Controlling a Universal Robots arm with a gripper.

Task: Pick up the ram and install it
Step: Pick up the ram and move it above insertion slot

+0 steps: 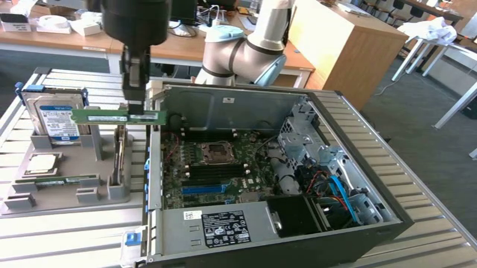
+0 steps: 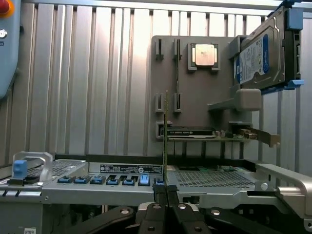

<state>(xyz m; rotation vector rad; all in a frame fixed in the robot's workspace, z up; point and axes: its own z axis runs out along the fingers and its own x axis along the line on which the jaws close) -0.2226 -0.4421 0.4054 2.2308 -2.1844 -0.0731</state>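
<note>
Gripper (image 1: pixel 135 111) clamped on the ram (image 1: pixel 104 116), green stick held level in the air beneath the fingertips, gripped toward its end at the exterior view's right, above the grey tray (image 1: pixel 67 195), just beside the open computer case (image 1: pixel 223 109), hard drive (image 1: pixel 53 120) behind.

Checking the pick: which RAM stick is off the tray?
The stick clamped in the hand, clear of the tray; the other lies in it by the CPU.

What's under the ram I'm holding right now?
The ram, clamped in the gripper, hangs over the grey tray, where a bracketed card stands on edge. The stick covers the tray strip directly beneath it.
</note>
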